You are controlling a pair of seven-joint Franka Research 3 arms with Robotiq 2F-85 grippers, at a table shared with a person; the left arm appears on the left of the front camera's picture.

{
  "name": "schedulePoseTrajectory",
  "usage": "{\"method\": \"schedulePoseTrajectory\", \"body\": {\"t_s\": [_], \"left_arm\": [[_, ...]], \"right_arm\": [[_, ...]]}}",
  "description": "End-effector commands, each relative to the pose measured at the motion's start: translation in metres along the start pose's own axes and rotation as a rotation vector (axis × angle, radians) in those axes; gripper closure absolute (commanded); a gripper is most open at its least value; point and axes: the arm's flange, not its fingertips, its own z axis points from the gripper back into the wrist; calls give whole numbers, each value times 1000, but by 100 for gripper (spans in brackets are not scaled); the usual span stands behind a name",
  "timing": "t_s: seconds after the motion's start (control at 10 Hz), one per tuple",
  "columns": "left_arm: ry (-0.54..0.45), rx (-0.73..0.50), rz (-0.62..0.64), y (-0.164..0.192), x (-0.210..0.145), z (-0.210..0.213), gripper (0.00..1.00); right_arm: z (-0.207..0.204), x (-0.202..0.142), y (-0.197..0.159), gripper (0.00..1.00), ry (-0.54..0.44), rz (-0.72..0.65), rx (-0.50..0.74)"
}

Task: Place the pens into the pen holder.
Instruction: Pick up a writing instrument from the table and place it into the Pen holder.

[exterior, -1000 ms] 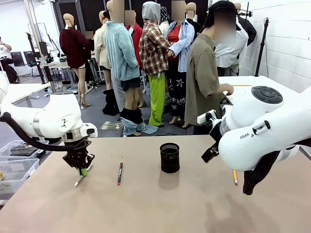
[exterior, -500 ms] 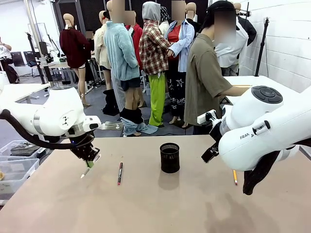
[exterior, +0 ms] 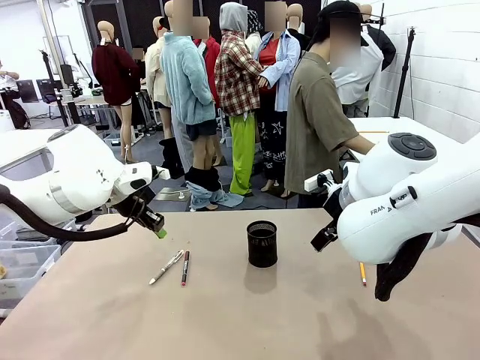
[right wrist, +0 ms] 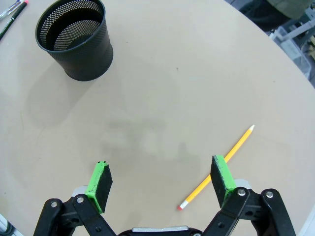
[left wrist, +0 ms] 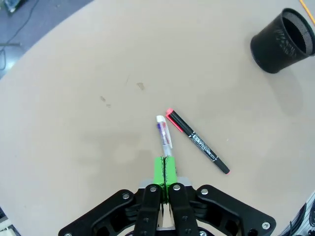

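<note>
- Pen holder is standing upright on the table, which is spreading wide beneath both claws. Its mouth is looking empty, so the job is probably only beginning.
- Left claw is hovering above the table with its green pads pressed together on nothing. The front view is showing its fingertips apart from the silver pen below.
- Right claw is waiting with its jaws spread wide and nothing between them.
- From the left claw, the pen holder is sitting well off, ahead and to the right. From the right claw, it is sitting ahead and to the left.
- Orange-yellow pencil is lying flat beneath the right claw, running diagonally past its right-hand pad.
- Dark pen with red ends is lying flat, just right of the line along which the left claw is pointing.
- Silver pen is lying flat straight ahead of the left claw's fingertips. Its far tip is resting just beside the dark pen's red end.
- Gripping this pen is likely the step in hand. To do it well, the left claw should be opening and descending with its pads straddling the barrel crosswise near the middle. That means keeping away from the end crowding the dark pen, and closing firmly before lifting so the slim barrel is not slipping out.
</note>
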Motion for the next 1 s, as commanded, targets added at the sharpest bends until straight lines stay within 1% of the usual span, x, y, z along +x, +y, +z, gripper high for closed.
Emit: {"method": "schedulePoseTrajectory", "body": {"t_s": [0.0,0.1,0.2,0.3,0.4,0.5,0.7,0.9], "left_arm": [[110,52,26,2,2,-10,100],[169,59,-13,-5,6,-14,83],[212,110,-28,-9,10,-19,63],[247,137,-37,-14,13,-24,43],[276,133,-46,-16,15,-28,23],[289,121,-45,-20,18,-34,5],[291,102,-42,-21,27,-51,5],[317,86,-35,-19,33,-70,5]], "right_arm": [[0,0,0,0,1,0,1],[0,0,0,0,1,0,1],[0,0,0,0,1,0,1],[0,0,0,0,1,0,1],[0,0,0,0,1,0,1],[0,0,0,0,1,0,1],[0,0,0,0,1,0,1],[0,0,0,0,1,0,1]]}}
